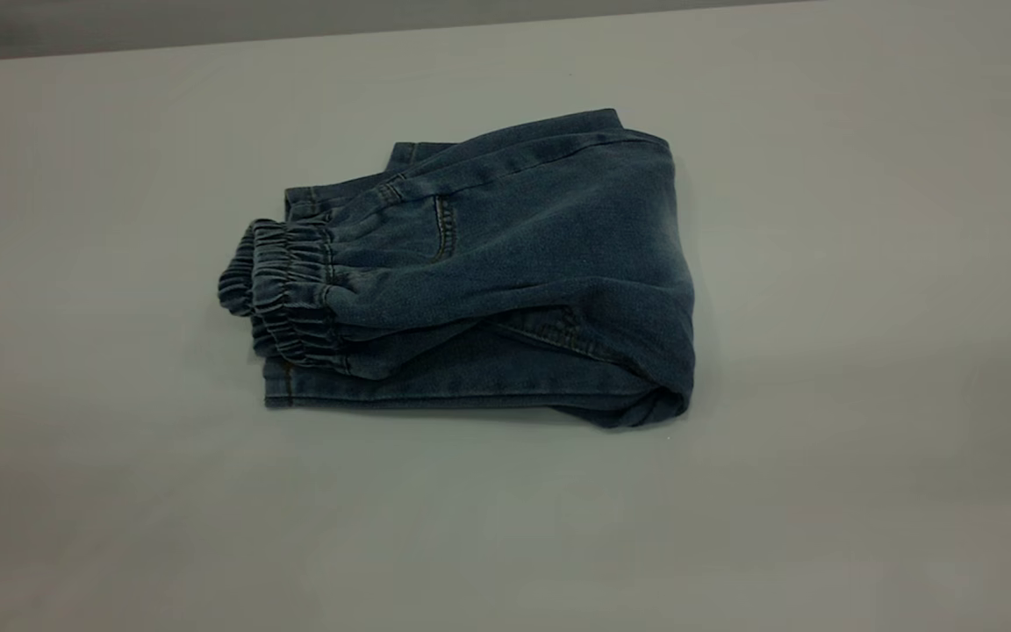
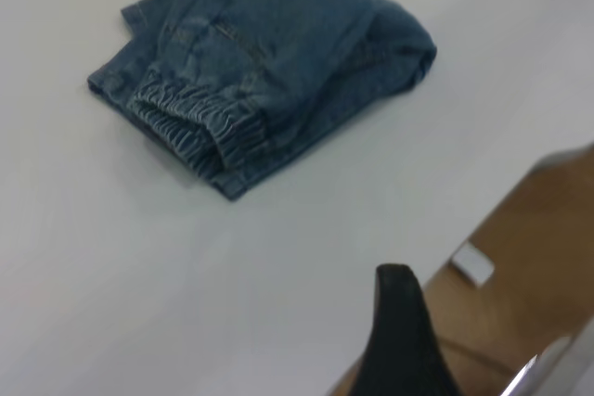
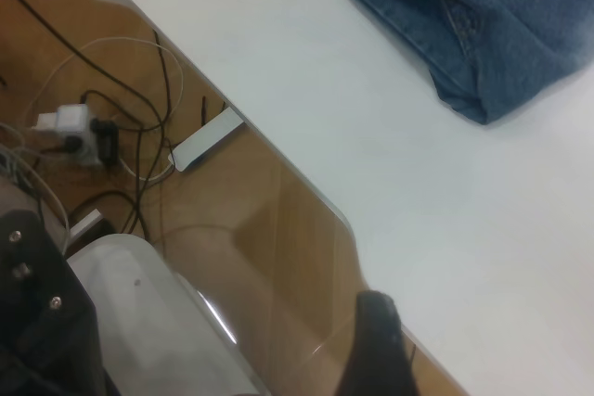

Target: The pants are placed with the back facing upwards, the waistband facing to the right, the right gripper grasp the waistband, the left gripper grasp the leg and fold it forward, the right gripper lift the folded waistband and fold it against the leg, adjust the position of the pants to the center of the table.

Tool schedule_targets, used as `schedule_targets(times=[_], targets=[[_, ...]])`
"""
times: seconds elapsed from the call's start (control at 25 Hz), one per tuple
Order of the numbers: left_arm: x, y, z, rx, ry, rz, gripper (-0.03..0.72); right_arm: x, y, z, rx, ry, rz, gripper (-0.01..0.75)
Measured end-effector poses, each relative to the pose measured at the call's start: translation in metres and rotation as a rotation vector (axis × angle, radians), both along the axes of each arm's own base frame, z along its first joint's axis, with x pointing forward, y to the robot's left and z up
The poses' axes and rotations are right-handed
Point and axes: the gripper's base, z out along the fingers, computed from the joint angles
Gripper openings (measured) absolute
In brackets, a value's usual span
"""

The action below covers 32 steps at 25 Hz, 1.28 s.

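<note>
Nearest to the left wrist camera, one dark tip of the left gripper (image 2: 401, 326) is showing over the table (image 1: 821, 491) edge, well apart from the pants (image 1: 479, 272); only this one fingertip is in the view, so I cannot tell if the fingers are spread or pressed together. The right gripper (image 3: 376, 345) is also hanging at the table's edge, above the brown floor with a tangle of cables (image 3: 121, 118) and a plug block (image 3: 70, 122); again only one tip is showing, so its fingers I cannot judge, and it is holding nothing that can be seen. Farther in, the pants are lying as a compact folded bundle near the middle of the table; the waistband (image 1: 290, 294) is resting on top at the exterior view's left side, folded over the legs, and a back pocket seam (image 1: 442, 230) is facing up. In my judgement both folds are done and the arms are parked away so the bundle is lying free; only a small centring may be remaining.
</note>
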Motion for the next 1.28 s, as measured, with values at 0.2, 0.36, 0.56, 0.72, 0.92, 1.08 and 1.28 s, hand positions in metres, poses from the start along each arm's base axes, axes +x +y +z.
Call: schedule_targets(times=[0.2, 0.36, 0.56, 0.72, 0.92, 1.08, 1.28], targets=[[0.005, 0.002, -0.003, -0.051, -0.004, 0.086, 0.454, 0.000, 0.000, 0.000, 0.001, -0.001, 0.000, 0.459], [0.006, 0.003, -0.003, -0.064, 0.009, 0.117, 0.454, 0.001, -0.001, 0.000, 0.004, 0.003, -0.049, 0.459], [0.006, 0.003, -0.003, -0.061, 0.009, 0.114, 0.454, 0.006, -0.007, 0.000, 0.009, -0.003, -0.250, 0.459], [0.006, 0.003, -0.003, -0.060, 0.009, 0.113, 0.454, 0.012, -0.014, 0.000, 0.008, -0.006, -0.479, 0.459], [0.006, 0.003, -0.003, -0.060, 0.009, 0.113, 0.454, 0.004, -0.022, 0.003, 0.031, -0.076, -0.710, 0.459], [0.006, 0.003, -0.003, -0.059, 0.008, 0.124, 0.454, -0.012, -0.022, 0.004, 0.066, -0.183, -0.763, 0.459], [0.007, 0.003, -0.003, -0.059, 0.004, 0.253, 0.454, -0.028, -0.021, 0.004, 0.100, -0.275, -0.727, 0.459]])
